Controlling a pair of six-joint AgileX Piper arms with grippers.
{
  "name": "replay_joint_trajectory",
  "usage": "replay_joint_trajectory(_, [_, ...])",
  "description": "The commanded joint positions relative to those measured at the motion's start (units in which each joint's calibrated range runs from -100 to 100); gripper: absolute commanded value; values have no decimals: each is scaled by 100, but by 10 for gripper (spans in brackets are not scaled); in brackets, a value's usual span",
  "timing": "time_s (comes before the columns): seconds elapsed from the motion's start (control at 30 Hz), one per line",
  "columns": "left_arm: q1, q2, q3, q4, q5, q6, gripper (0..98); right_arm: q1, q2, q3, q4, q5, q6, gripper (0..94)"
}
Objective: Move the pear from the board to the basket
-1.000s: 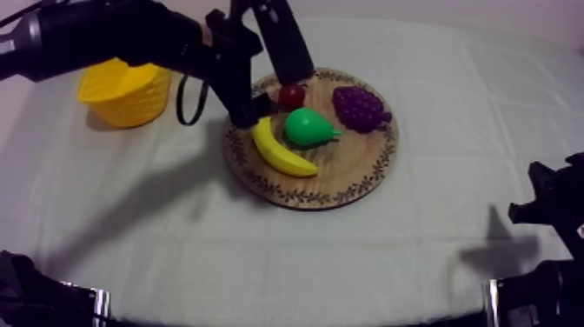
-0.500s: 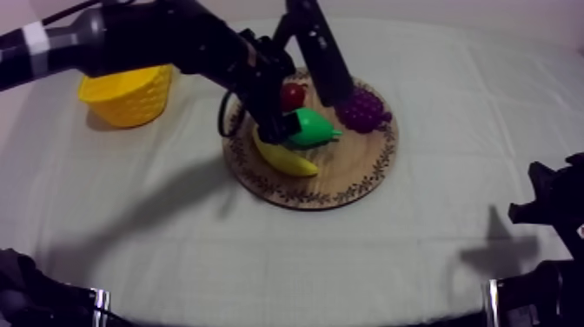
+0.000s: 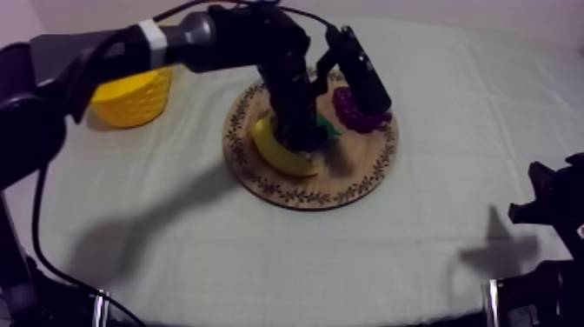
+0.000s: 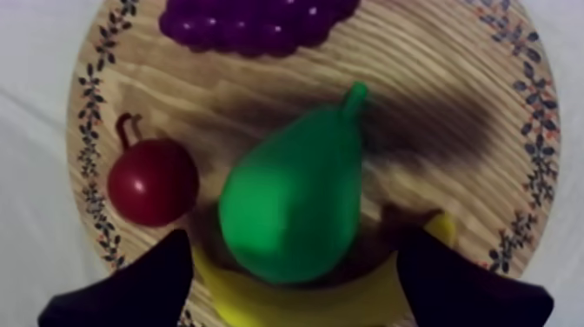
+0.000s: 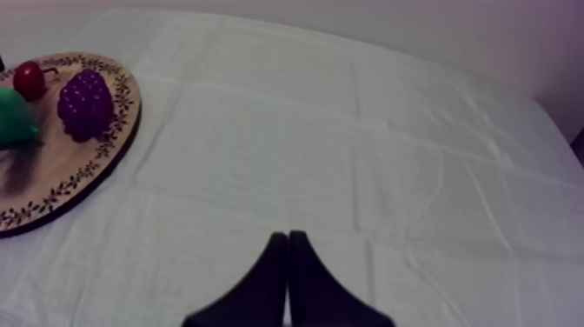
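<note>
My left jaws gape empty astride the pear [image 4: 295, 204]; I'd lower past its belly, avoiding the banana [image 4: 304, 306], then close.

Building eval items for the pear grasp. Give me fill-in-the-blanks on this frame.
1. The left gripper is ___, its fingers either side of the pear.
2. The pear lies on the ___, beside the banana.
3. The right gripper is ___, over the cloth.
Missing: open; wooden board; shut.
</note>
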Motion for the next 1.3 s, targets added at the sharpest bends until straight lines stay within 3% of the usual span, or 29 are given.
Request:
replay_joint_trajectory(0.0, [3,338,-477,-27,316,46,813,-1,-2,4,0,-3,0,3])
replay_joint_trajectory(0.27, [18,873,-1087,-214,782,432,621,-1,-2,4,0,-3,0,3])
replay_joint_trajectory(0.53, [11,837,-1152,-339,903,627,574,-1,-2,4,0,-3,0,3])
replay_joint_trajectory(0.7, [123,16,-656,-601,928,841,570,-1,-2,4,0,-3,-1,3])
replay_joint_trajectory(0.83, [81,-917,-299,-894,1286,1007,572,-1,-2,4,0,-3,0,3])
replay_joint_trajectory(1.03, [-309,-2240,38,-1202,1671,1049,574,-1,-2,4,0,-3,0,3])
replay_joint_trajectory(1.27, [-1165,-3077,730,-1336,1467,875,574,-1,-2,4,0,-3,0,3])
